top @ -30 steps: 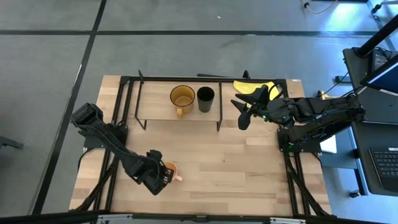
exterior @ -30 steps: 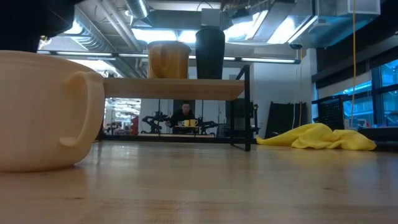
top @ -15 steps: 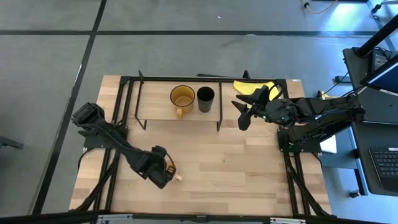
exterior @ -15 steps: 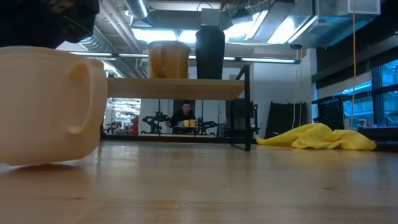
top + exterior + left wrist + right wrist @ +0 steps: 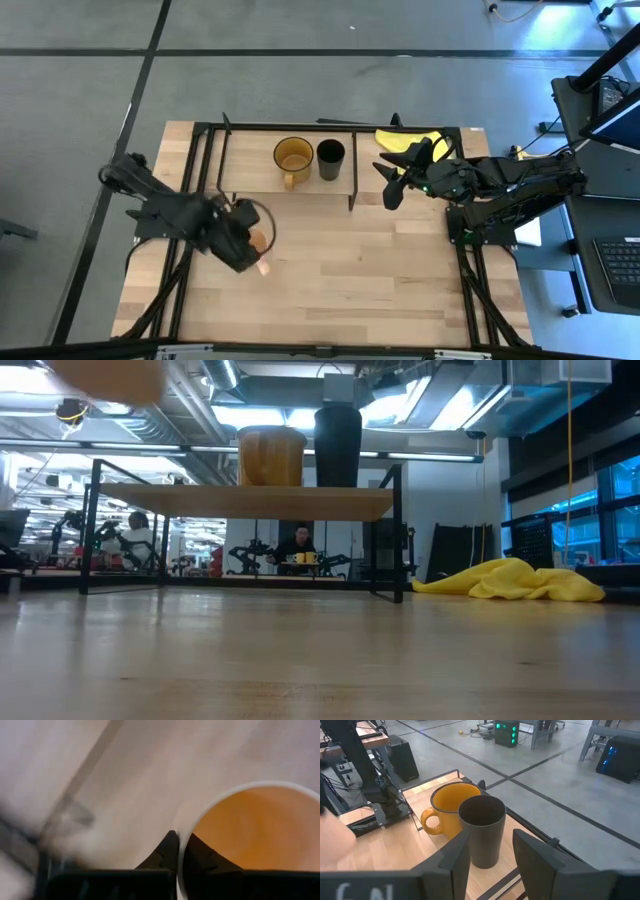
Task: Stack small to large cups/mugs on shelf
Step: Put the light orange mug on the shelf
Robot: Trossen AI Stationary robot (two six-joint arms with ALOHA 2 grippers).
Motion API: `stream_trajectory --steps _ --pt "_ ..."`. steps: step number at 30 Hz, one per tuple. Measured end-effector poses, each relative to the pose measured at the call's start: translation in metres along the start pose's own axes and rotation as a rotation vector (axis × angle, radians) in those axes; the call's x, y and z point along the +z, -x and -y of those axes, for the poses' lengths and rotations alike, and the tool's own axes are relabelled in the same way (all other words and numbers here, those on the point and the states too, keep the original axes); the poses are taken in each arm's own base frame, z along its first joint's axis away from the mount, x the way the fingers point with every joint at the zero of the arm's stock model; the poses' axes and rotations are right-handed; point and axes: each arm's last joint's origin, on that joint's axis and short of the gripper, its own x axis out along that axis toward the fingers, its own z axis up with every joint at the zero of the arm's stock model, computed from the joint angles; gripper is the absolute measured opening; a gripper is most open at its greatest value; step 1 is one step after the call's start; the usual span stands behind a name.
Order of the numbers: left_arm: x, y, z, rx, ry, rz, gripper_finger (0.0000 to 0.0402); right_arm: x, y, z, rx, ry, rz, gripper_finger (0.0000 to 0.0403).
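One peach-orange mug (image 5: 257,243), white-rimmed, airborne

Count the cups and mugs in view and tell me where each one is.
3. The amber-yellow mug and black cup stand side by side on the shelf; the peach-orange mug hangs in the left gripper, lifted off the table.

The high view looks straight down from well above, taking in the whole table (image 5: 330,290), both arms and the grey floor around. The low view sits at tabletop height on the near edge, facing level across the boards to the shelf (image 5: 270,502) and the room beyond. The left wrist view looks from very close down onto the rim of the peach-orange mug (image 5: 255,830). The right wrist view faces the amber-yellow mug (image 5: 447,810) and black cup (image 5: 482,827) from near. These 2 vessels and the shelf show in 3 views: high, low and right wrist.
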Motion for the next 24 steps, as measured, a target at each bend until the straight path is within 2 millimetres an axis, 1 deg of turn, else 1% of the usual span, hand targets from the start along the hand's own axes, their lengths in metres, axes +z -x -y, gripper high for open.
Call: stream_trajectory --steps 2,3,4,7,10,14,16,19,24 --pt "0.011 0.016 -0.011 -0.088 -0.163 0.062 0.0002 0.0 0.0 0.0 0.0 0.0 0.0 0.0149" --pt "0.015 0.021 -0.019 -0.084 -0.222 0.081 0.0002 0.0 0.0 0.0 -0.001 0.0 -0.001 0.0149" --pt "0.02 0.023 -0.029 -0.066 -0.261 0.085 0.0002 0.0 0.0 0.0 -0.001 -0.001 -0.001 0.0149" --pt "0.036 0.017 -0.054 -0.026 -0.348 0.093 0.0002 -0.001 0.0 0.0 -0.001 0.0 -0.004 0.0149" --pt "0.052 0.012 -0.086 0.034 -0.341 0.096 0.0002 -0.001 0.0 0.0 0.011 -0.022 -0.013 0.0149" --pt "0.065 0.002 -0.127 0.133 -0.24 0.073 0.0002 -0.002 0.0 0.0 0.022 -0.041 -0.022 0.0149" --pt "0.069 -0.002 -0.145 0.154 -0.215 0.043 0.0002 -0.002 0.0 -0.001 0.029 -0.044 -0.028 0.0149" --pt "0.072 -0.006 -0.161 0.174 -0.266 0.01 0.0002 -0.002 0.0 -0.001 0.034 -0.045 -0.03 0.0149" --pt "0.078 -0.013 -0.169 0.148 -0.481 -0.052 0.0001 -0.002 0.0 -0.001 0.034 -0.049 -0.03 0.0149"
